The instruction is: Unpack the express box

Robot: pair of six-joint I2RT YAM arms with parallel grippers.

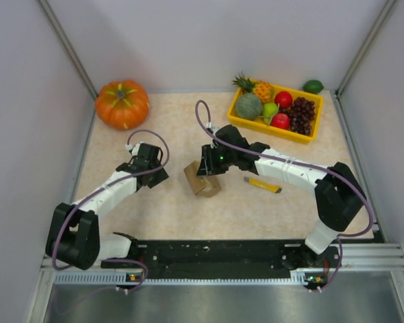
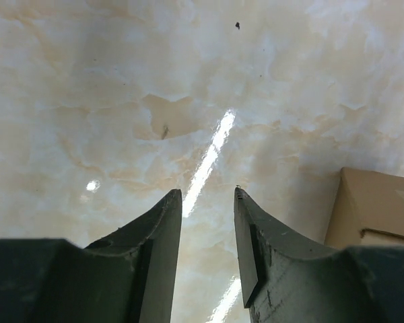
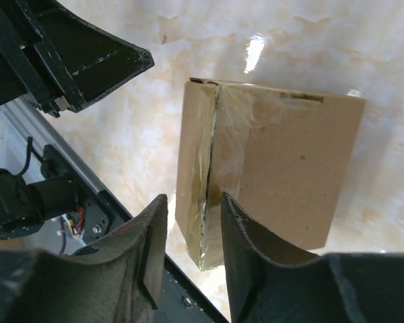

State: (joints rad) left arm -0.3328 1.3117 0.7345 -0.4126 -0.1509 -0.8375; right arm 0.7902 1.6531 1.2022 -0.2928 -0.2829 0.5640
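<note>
right wrist alone shows tape (image 3: 209,195) on the express box (image 3: 283,168).

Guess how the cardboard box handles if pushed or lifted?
The express box is small plain cardboard, so probably light and fairly stiff, though it may dent under a hard squeeze. The glossy tape on its seam looks slick. Flat-sided on a shiny table, it should slide rather than roll.
</note>
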